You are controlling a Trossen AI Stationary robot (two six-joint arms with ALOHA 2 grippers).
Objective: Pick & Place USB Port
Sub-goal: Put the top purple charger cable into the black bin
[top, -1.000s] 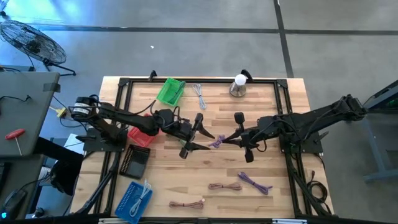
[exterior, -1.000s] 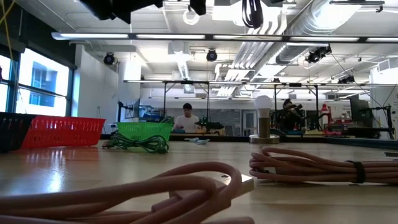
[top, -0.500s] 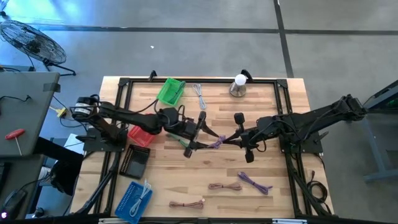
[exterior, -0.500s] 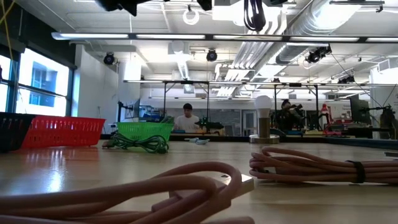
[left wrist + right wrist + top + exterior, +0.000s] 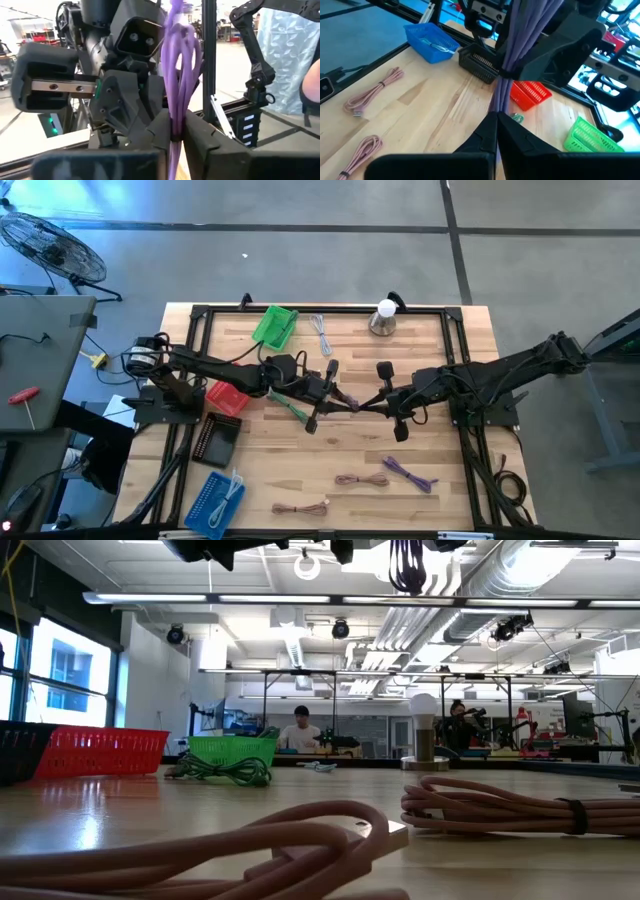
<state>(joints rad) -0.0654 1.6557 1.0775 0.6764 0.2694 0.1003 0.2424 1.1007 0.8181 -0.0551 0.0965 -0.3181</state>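
A coiled purple cable (image 5: 349, 402) hangs above the middle of the table between my two grippers. My left gripper (image 5: 338, 398) reaches in from the table's left and is shut on it; its own view shows the bundle (image 5: 180, 65) running from its fingers toward the other gripper. My right gripper (image 5: 362, 404) comes from the table's right and is shut on the same bundle (image 5: 520, 35). In the low view both grippers and the cable (image 5: 405, 565) show only at the upper edge, well above the tabletop. My left gripper pinches one end of the purple bundle (image 5: 174, 131) between its two fingers, coming level from the table's left. The cable is lifted clear of the table and stretches on to the other gripper. My right gripper pinches the bundle's other end (image 5: 499, 107) between its two fingers, coming level from the table's right. The strands run on from its fingers to the left gripper, clear of the table.
A green basket (image 5: 273, 327), a white cable (image 5: 322, 335) and a light bulb (image 5: 383, 317) stand at the far side. Red (image 5: 228, 398), black (image 5: 215, 440) and blue (image 5: 215, 500) baskets line the left. Pink cables (image 5: 362, 480) and another purple cable (image 5: 410, 473) lie near the front.
My left gripper has gone toward the table's right edge, up to the purple cable that my right gripper holds in the air, and has taken hold of it. The right gripper and the cable have stayed in place.
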